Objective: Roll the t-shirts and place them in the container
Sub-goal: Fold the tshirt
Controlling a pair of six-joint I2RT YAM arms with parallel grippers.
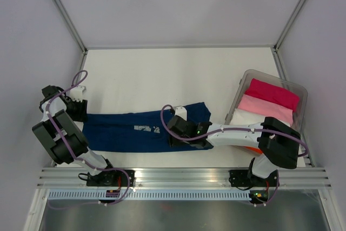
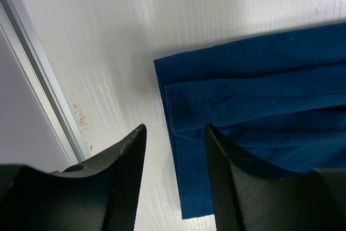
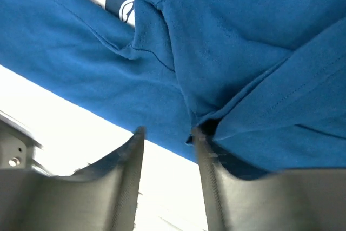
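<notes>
L pincer (image 2: 174,128) at long-folded navy tee (image 1: 116,131)

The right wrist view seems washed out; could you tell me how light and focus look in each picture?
Top external: even, soft light, sharp, with glare on the metal rail. Left wrist: the navy t-shirt is crisp, casting a soft shadow on the table. Right wrist: table blown out white, near fingers blurred, cloth sharp.

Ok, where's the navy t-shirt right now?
In the top view the navy t-shirt lies as a strip near the front edge of the table, spanning from the left gripper to the right gripper, left of the clear bin.
</notes>
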